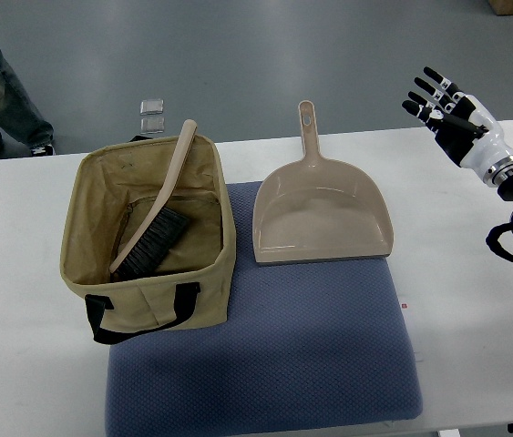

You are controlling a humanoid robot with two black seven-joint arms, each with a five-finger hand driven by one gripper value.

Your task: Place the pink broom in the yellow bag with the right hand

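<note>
Top view: white counter (475, 364) with a blue-grey mat (265, 364) laid across the middle and 6 o'clock part of it. Yellow bag (101, 273) sits at 9 o'clock of the picture, open top, standing on the left edge of the mat and partly on the bare counter; black strap handle (142, 314) hangs on its near wall. Pink broom (160, 214) is inside the bag: dark bristle head (151, 244) down on the bag floor toward 7 o'clock, pale handle leaning up toward 12 o'clock and poking over the bag's far rim. Dustpan (322, 214) lies flat on the mat just at 3 o'clock of the bag, apart from it, handle pointing to 12 o'clock, open mouth facing 6 o'clock. Right hand (443, 105) is at 2 o'clock of the picture, above the counter's far right corner, well apart from bag and broom; fingers spread and extended toward 10 o'clock, released, grasping nothing. White forearm runs from it to the right edge, black joint and cabling below it at 3 o'clock. Left arm doesn't show. Grey floor past the counter's far edge; two small clear squares (152, 114) on the floor at 11 o'clock, beyond the bag. A person's legs and shoes (1, 100) stand at the top left corner.
</note>
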